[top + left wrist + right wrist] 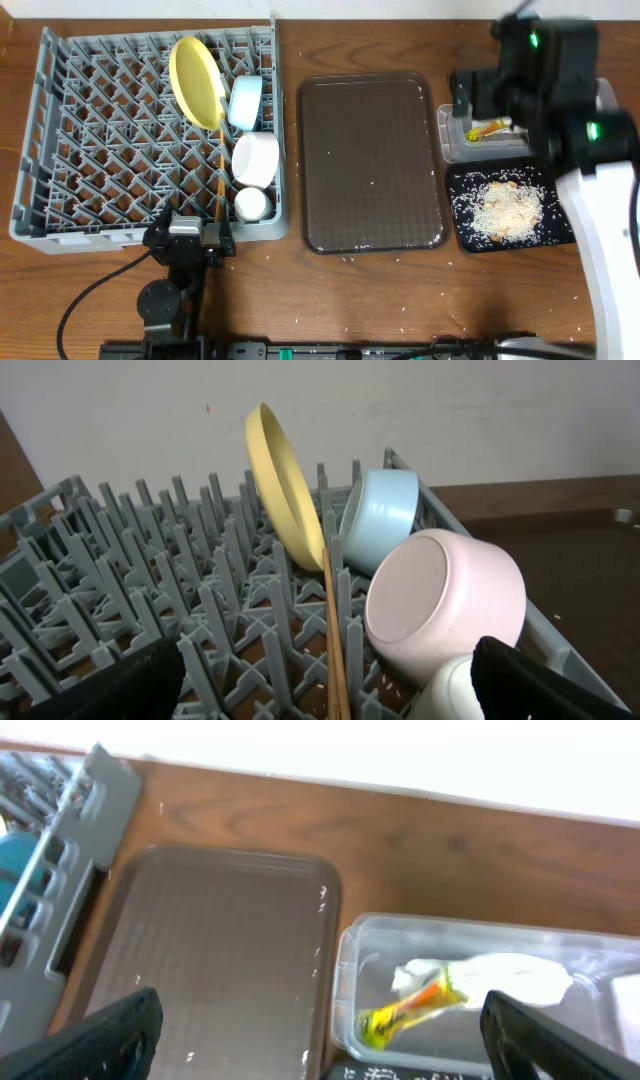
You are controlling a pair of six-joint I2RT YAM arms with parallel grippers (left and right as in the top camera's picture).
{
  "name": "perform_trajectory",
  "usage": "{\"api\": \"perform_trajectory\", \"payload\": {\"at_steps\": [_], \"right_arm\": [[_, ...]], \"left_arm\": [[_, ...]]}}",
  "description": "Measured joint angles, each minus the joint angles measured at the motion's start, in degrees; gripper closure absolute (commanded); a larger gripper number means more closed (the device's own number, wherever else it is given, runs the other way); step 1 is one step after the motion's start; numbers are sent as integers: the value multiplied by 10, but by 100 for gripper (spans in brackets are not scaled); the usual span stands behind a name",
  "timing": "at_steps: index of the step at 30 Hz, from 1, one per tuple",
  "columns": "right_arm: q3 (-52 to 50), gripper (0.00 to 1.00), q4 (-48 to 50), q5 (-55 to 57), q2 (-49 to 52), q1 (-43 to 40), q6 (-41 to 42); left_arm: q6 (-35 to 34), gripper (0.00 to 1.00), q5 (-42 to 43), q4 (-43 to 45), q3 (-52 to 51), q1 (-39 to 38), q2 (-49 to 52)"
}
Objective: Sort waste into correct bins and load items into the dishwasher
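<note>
Overhead: the dish rack, at the desk's left edge, is loaded. Waste fills the clear tub and black tray at the right edge.

Left wrist: the left gripper gapes wide and empty by the rack.

Right wrist: the right gripper is wide and empty above the wrapper, whose print is unreadable.

Nearly finished, I'd say; the stray grains want a fine pinch.

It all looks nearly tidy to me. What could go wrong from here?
The yellow plate stands tilted on its edge in the rack; a nudge might tip it onto the light blue bowl. The thin chopsticks lie among the pegs and could slip through the lattice. Loose rice grains on the brown tray could scatter if it is moved.
</note>
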Motion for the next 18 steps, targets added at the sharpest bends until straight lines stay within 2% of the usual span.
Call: {"api": "perform_trajectory", "payload": {"at_steps": [7,18], "right_arm": [[-245,1,170,6,-188,0,-2],[-575,1,410,7,-451,-1,-1]], "left_arm": [[0,8,0,0,0,0,0],[0,8,-2,-1,1,0,0]]}}
